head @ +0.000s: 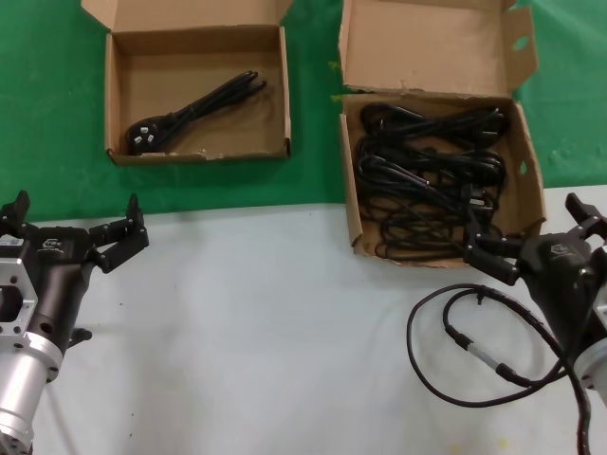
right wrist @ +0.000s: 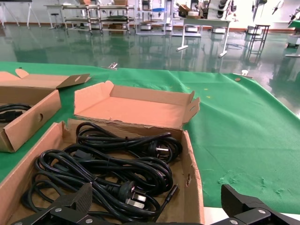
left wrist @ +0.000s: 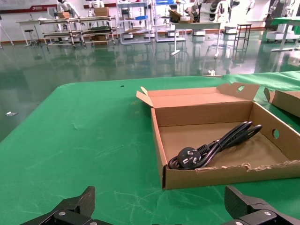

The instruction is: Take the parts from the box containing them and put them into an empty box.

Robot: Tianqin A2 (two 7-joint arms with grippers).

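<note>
Head view, right gripper [head: 520,248] spread over cord-filled box [head: 350,190], left gripper [head: 74,227] spread, idle

Matt brown corrugated cardboard boxes [head: 199,90] hold glossy black rubbery cords [head: 427,175] on green cloth [head: 47,114].

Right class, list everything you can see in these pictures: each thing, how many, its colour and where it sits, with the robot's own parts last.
Shallow cardboard box: one, brown, on green cloth, left.
Folded power cord with moulded plug: one, black, inside that box.
Cardboard box with oval-holed tabs: one, brown, right, straddling the cloth's edge.
Heap of power cords: several, black, filling that box.
Thick cable with silver connector: one, black, on white table by right arm.
Green cloth: one, far half.
Left gripper: open, over table, near left.
Right gripper: open, at cord box's front corner.
</note>
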